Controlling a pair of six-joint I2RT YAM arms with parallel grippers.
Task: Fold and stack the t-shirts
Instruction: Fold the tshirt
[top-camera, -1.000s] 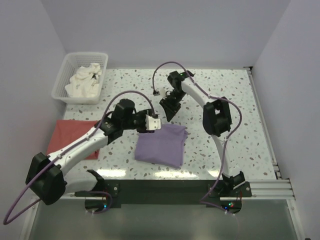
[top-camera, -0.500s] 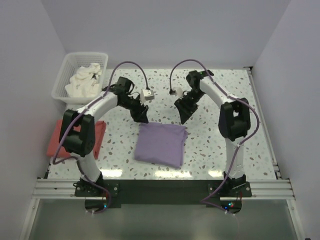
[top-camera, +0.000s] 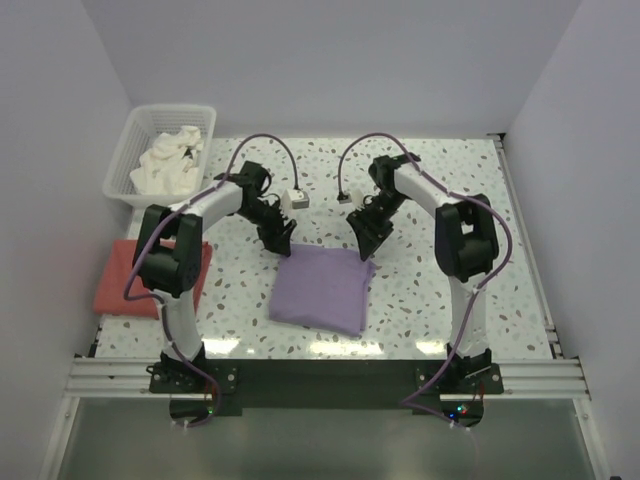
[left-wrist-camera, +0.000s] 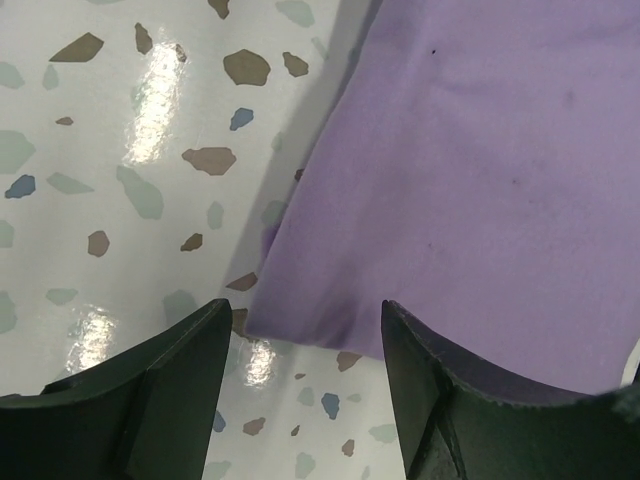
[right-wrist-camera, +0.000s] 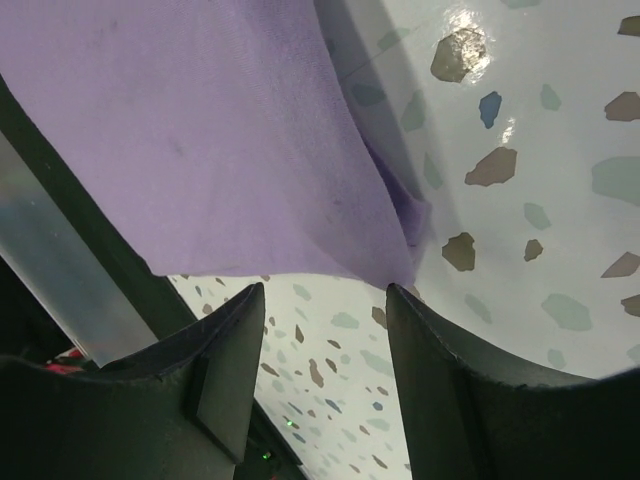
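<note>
A lilac-purple t-shirt (top-camera: 322, 287) lies folded into a rough square on the speckled table, near the front middle. My left gripper (top-camera: 281, 240) hovers at its far left corner, jaws open and empty; the left wrist view shows that purple corner (left-wrist-camera: 420, 190) just beyond the fingertips. At the far right corner my right gripper (top-camera: 364, 243) is open too, nothing between its fingers, with the cloth edge (right-wrist-camera: 230, 150) just ahead. A coral-red t-shirt (top-camera: 122, 278) lies flat at the table's left edge, partly behind the left arm.
A white lattice basket (top-camera: 129, 149) holding crumpled white cloth (top-camera: 168, 165) stands at the back left corner. A metal rail (top-camera: 525, 250) runs along the table's right edge. Both arms arch from the front edge toward the middle of the table (top-camera: 450, 170).
The left arm swung from high over the shirt's left side down and round to its far left corner. The right gripper moved across to the far right corner. Both jaws opened wider.
</note>
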